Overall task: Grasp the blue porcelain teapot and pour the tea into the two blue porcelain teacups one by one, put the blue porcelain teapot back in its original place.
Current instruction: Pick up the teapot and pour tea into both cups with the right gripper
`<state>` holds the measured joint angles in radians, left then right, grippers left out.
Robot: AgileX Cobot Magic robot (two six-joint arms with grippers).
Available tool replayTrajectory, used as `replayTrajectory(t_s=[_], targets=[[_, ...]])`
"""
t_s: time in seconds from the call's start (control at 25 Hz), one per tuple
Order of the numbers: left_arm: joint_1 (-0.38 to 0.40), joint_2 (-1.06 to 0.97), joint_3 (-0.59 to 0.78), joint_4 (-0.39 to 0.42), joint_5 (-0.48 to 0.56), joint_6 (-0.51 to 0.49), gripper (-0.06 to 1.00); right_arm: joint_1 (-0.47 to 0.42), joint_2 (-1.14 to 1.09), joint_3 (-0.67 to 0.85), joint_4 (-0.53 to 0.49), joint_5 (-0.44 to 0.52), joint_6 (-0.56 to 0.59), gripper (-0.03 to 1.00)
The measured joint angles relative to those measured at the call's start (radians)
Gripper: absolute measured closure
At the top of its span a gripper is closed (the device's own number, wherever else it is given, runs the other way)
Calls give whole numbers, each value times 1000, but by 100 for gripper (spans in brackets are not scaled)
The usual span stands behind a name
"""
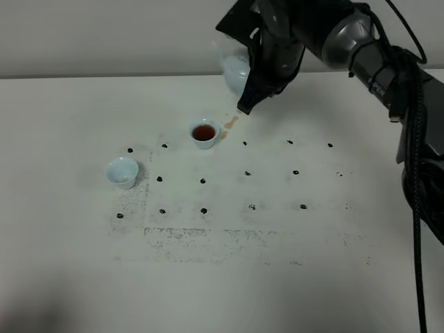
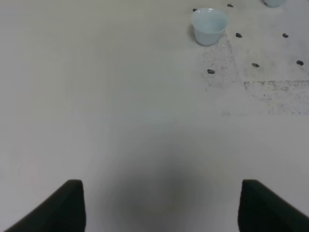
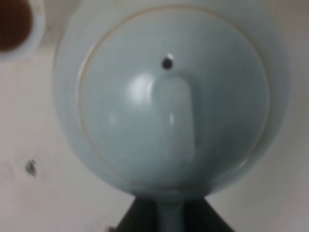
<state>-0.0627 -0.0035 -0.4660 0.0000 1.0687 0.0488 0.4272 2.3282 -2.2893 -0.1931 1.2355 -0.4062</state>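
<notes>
Above the table (image 1: 69, 263), the right gripper (image 3: 169, 223) clamped the handle (image 3: 169, 209) of the teapot (image 3: 169, 96) near the filled cup (image 1: 204, 132); glossy porcelain looked slippery, fragile and heavy, best held by that loop.

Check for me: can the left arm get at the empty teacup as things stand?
Probably yes. The empty teacup stands ahead of the open left gripper with only bare table between them. The right gripper holds the teapot over by the filled teacup, clear of that path.
</notes>
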Motion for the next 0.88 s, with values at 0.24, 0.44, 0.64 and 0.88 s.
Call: replayTrajectory(t_s=[0.24,0.44,0.64,0.88], targets=[[0,0,0,0,0,0,28,68,-21,-1,16,-69,-319,88],[0,0,0,0,0,0,28,102,-21,-1,10,-155,-478,88],[0,0,0,0,0,0,28,159,-11,-1,8,-244,-620,88],[0,0,0,0,0,1,28,207,42,0,4,-328,-740,88]])
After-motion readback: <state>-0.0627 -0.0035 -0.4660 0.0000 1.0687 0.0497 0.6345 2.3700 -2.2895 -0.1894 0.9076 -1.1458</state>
